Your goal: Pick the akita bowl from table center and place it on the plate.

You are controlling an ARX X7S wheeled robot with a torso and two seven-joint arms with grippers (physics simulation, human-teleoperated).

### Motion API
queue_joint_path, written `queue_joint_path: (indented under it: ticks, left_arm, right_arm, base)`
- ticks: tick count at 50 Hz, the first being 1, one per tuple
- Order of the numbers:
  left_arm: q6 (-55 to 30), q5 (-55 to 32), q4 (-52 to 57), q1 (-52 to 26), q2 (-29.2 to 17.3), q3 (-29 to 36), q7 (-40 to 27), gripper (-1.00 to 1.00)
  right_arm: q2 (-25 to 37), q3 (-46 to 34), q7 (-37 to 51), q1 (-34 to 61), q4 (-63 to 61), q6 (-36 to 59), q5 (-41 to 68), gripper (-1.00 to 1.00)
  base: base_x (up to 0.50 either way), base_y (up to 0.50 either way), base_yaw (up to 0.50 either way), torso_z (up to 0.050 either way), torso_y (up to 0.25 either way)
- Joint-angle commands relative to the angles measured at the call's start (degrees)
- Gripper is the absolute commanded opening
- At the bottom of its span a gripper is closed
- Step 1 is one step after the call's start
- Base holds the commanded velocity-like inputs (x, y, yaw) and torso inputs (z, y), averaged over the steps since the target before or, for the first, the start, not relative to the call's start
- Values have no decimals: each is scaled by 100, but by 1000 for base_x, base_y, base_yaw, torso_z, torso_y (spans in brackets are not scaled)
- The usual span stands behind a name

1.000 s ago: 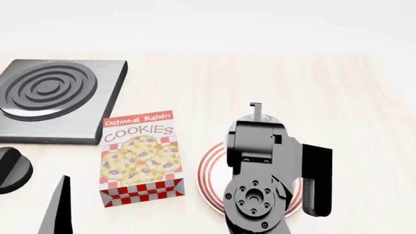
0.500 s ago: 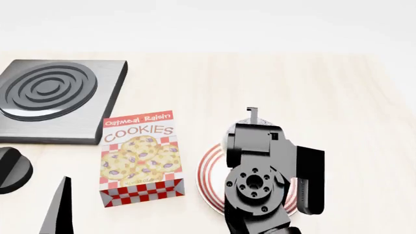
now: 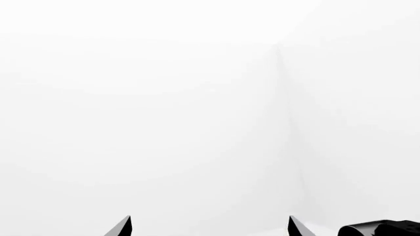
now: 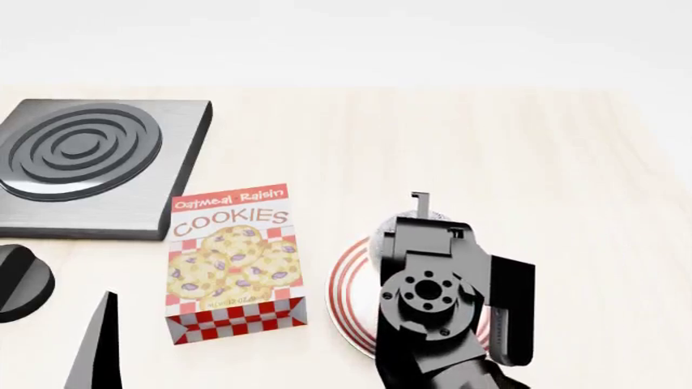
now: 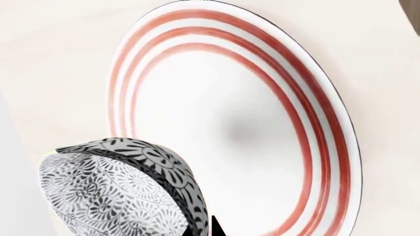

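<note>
On the light wooden table [image 4: 562,162] the right arm covers most of the plate [image 4: 348,284], which lies near the robot, a little right of the middle. Only the left part of the plate's red rings and a small piece at the right side show in the head view. The right gripper [image 4: 422,212] points away from the robot and down over the plate, and one thin finger [image 4: 420,203] stands up at its far end.

In the right wrist view the akita bowl [image 5: 118,189] hangs over the edge of the plate [image 5: 321,123], tilted, with its patterned inside and outside both visible. A dark fingertip [image 5: 211,227] touches the bowl's rim, so the gripper is closed on the rim and holds the bowl. A soft shadow lies on the plate under it, and the bowl seems not to touch the plate, but I cannot tell this surely.

The cookies box [image 4: 232,259] stands just left of the plate. Farther left and far is the grey stove burner [image 4: 92,162].

The left gripper [image 3: 210,227] shows only two dark fingertips [image 3: 121,227], set wide apart, with nothing between them, before a white background.
</note>
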Motion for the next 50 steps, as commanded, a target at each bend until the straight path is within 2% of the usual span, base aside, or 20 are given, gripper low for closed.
queue_joint_path:
  ticks: [1, 27, 40, 50]
  left_arm:
    - [103, 83, -84, 32, 56, -40, 65, 100]
    - [23, 18, -11, -4, 5, -44, 18, 100]
    - [119, 20, -87, 12, 14, -33, 28, 100]
    - [44, 4, -12, -8, -13, -37, -10, 100]
  right_arm:
    - [-5, -317, -279, 88, 79, -44, 367, -100]
    - [-25, -627, -464, 124, 372, -64, 861, -100]
    - [-69, -1144, -618, 267, 649, -82, 1403, -100]
    - [-22, -1223, -665, 234, 626, -165, 1546, -100]
  base:
    - [0, 0, 0, 0, 0]
    - [0, 0, 0, 0, 0]
    - [0, 0, 0, 0, 0]
    - [0, 0, 0, 0, 1]
